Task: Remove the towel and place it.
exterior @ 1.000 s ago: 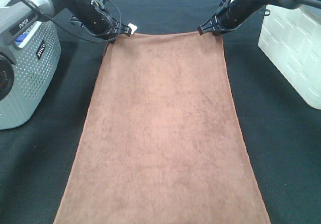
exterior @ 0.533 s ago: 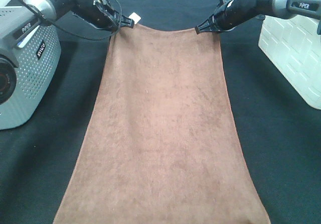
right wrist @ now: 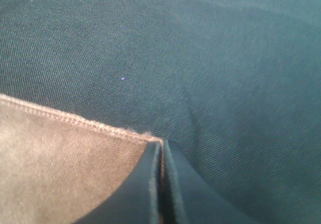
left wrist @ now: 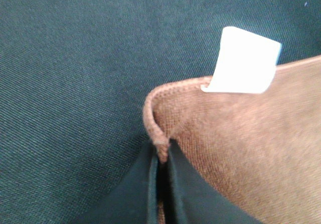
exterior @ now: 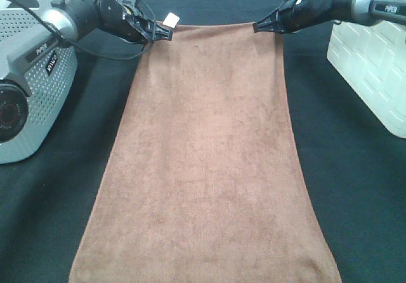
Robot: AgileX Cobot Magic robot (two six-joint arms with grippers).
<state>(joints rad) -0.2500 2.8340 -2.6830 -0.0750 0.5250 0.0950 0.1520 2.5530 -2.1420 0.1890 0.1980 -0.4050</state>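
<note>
While the left gripper [exterior: 162, 33] and the right gripper [exterior: 260, 26] each pinch a far corner of the towel [exterior: 209, 169], it lies down the middle of the table [exterior: 355, 188]. This looks like the spreading step. Next, both should move together.

High camera looks down along the towel [exterior: 209, 162]; both wrist cameras view its far corners close-up.

"PiPER" on both arms: left arm [exterior: 44, 53], right arm [exterior: 384, 8]
</note>
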